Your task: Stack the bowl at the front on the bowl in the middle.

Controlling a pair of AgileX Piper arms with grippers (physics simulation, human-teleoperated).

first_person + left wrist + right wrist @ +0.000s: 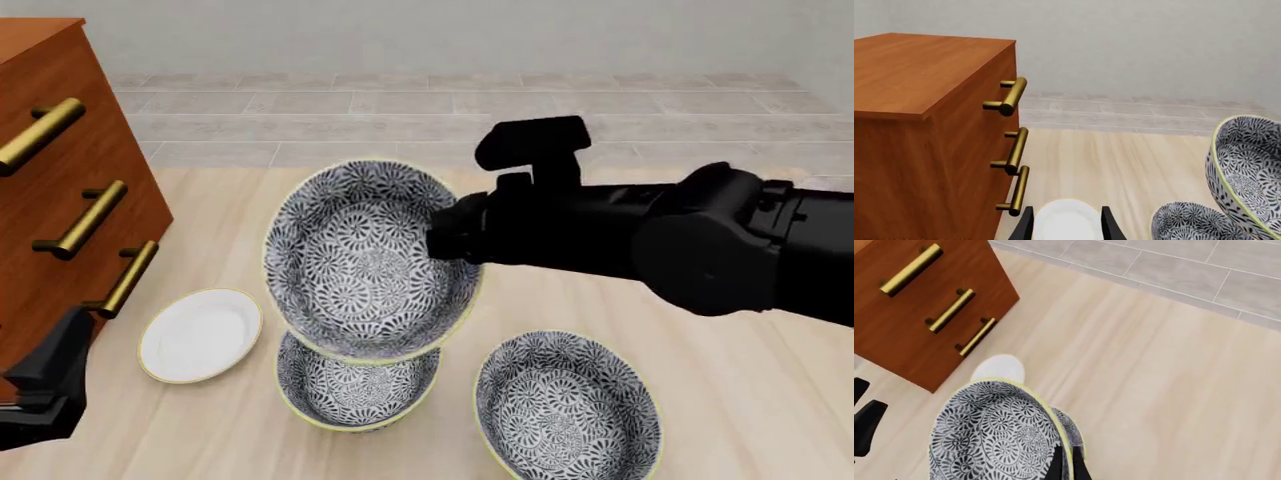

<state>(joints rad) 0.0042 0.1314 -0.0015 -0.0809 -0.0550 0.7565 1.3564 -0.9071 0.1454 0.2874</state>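
Left gripper (1067,229): black fingers spread wide apart, holding nothing; it sits low at the near left corner of the table, at 8 o'clock from the middle bowl.
Third bowl (567,415): round and deep, with dense grey-and-white floral scrollwork and a thin pale yellow rim; it stands upright on the table at 4 o'clock from the middle bowl, just apart from it.
Middle bowl (350,390): same pattern, rim and shape; upright on the table, its far half hidden under the lifted bowl.
Plate (200,335): small, flat, plain glossy white; at 10 o'clock from the middle bowl, close to the dresser's foot.
Front bowl (360,260): off the table and steeply tilted, its patterned inside facing the front camera; it hangs directly above the middle bowl, and whether the two touch I cannot tell.
Right gripper (1067,467): thin black fingers pinched tight on the front bowl's yellow rim, at the bowl's 3 o'clock edge.
Table (721,380): pale wood with a faint lengthwise grain.
Dresser (54,130): boxy, reddish-brown wood, at 10 o'clock.
Handles (83,220): three brass-coloured bars on the dresser's front.
Floor (400,125): grey tiles beyond the table at 12 o'clock.
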